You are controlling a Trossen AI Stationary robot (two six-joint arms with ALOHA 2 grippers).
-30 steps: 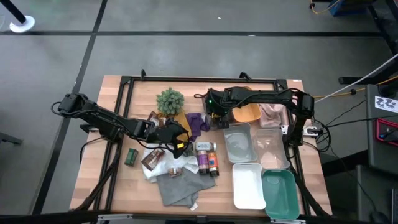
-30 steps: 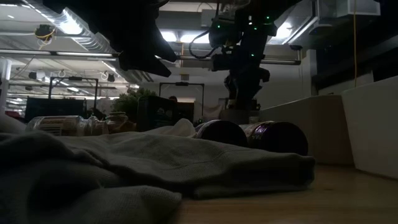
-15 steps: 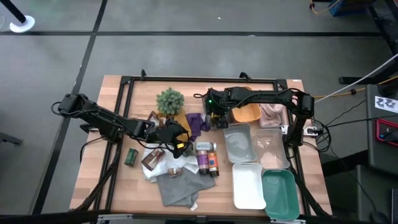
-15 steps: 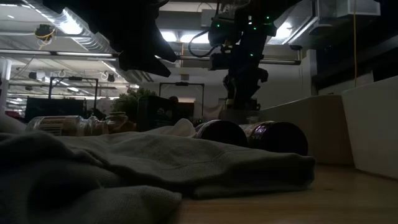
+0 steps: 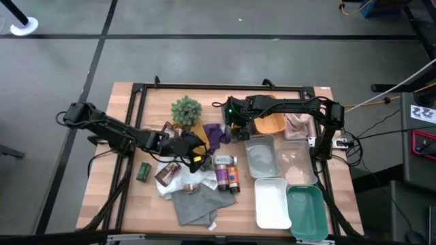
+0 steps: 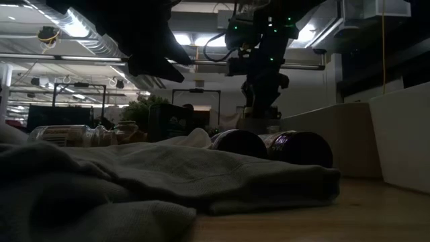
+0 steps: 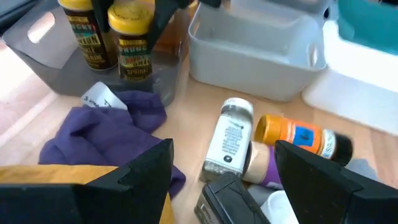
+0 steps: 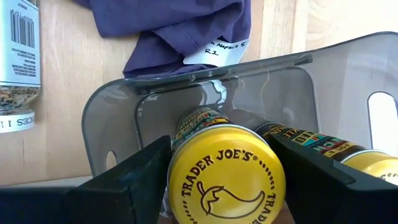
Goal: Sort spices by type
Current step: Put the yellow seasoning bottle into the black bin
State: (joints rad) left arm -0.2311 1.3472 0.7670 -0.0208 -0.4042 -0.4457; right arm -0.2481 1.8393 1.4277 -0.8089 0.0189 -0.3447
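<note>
The right gripper (image 8: 221,180) clamps a round, glossy yellow-capped spice tin (image 8: 227,177) upright inside the translucent grey plastic bin (image 8: 118,118), beside a 2nd tin (image 8: 323,149). The left gripper (image 7: 224,165) hangs open near the crumpled purple cloth (image 7: 106,127).

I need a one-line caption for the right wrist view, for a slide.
Right pincer holds a yellow-topped tin inside the grey bin.

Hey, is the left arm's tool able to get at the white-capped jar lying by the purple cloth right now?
Probably yes. The left tool is open, hanging just short of the white-capped jar, which lies uncovered on bare wood. Two dark-capped bottles lie against one side; the purple cloth lies clear.
</note>
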